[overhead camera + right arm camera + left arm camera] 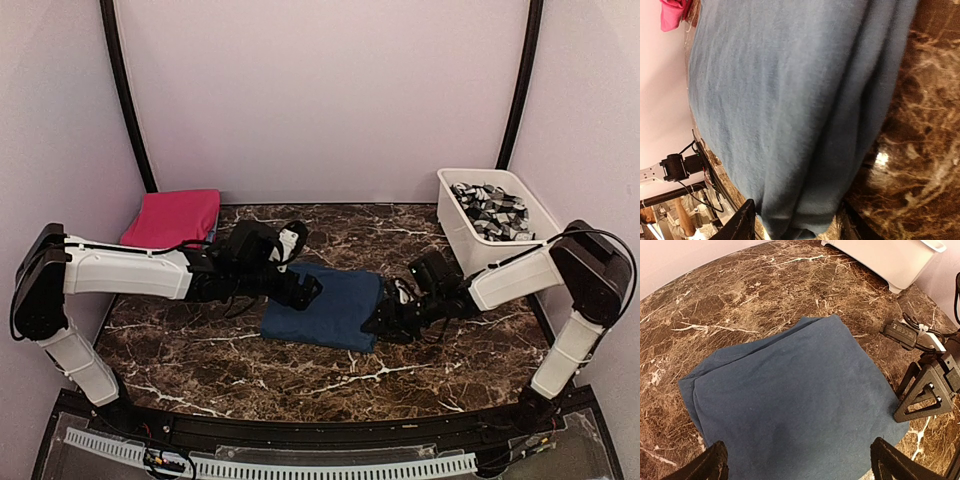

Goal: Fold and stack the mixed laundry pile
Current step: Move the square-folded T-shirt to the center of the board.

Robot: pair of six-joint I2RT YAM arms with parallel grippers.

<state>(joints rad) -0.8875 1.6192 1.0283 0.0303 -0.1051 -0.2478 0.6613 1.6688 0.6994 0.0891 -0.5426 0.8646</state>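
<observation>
**Top external view:** navy garment (330,305), folded to a flat rectangle, mid-table (200,350), long axis running left to right with a slight tilt. Left hand (305,290) at its left end, right hand (385,318) at its right end. I have the cloth lying between the two, the right plainly nearer. Pink garment (172,217) folded at the far left, well apart. White tub (455,235) at the far right, grey-and-white patterned garment (490,208) inside it. Bare table in front of the navy piece; I judge the way toward the pink one open.

**Left wrist view:** left hand spread wide, fingers (715,466) at either side of the frame, holding nothing, navy cloth directly beneath. Right hand touching the cloth's right edge.

**Right wrist view:** folded edge of the cloth runs between the right hand's fingers (742,222), which are set part-way apart. Pinched or merely straddled, I cannot tell
</observation>
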